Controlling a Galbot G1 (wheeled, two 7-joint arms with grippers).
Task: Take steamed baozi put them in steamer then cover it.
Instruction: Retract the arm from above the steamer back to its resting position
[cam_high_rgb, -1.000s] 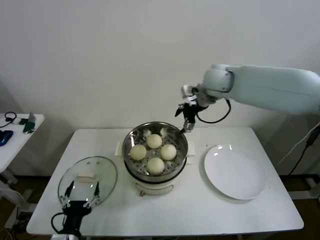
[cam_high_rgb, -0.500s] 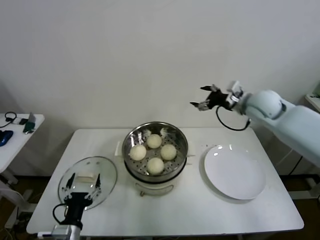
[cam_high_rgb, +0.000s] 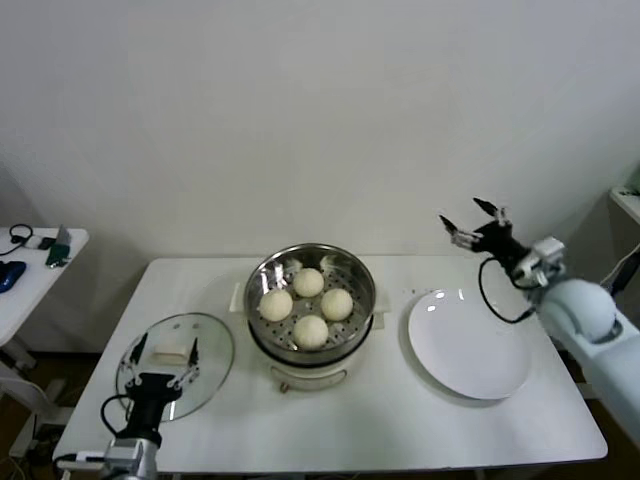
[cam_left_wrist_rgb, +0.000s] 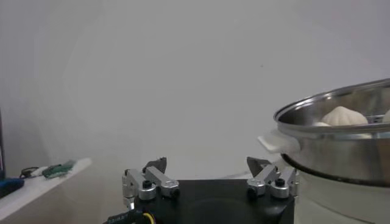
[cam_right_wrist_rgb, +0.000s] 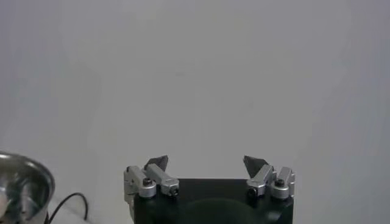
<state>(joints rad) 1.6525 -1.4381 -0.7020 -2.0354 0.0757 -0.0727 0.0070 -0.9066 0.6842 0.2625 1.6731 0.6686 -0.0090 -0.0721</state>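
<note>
- The desk carries everything, and I place it all against the steamer, which stands at its middle, uncovered. From my seat the main risk is the lid landing off-centre on the steel rim and sliding off, if the left arm carries it in tilted.
- The empty white plate lies right of the steamer, well apart. I doubt it matters now.
- The cover lies flat on the desk left of the steamer, near the left edge, its cream handle up. Glass on a smooth top may skid if I pinch the handle off-centre.
- The left claw hovers over the cover with jaws wide, holding nothing. A low approach could knock the rim.
- The right claw is raised right of the steamer, above the plate's far side, spread wide and empty.
- All four steamed baozi sit inside the basket. A dropped lid could squash them.
</note>
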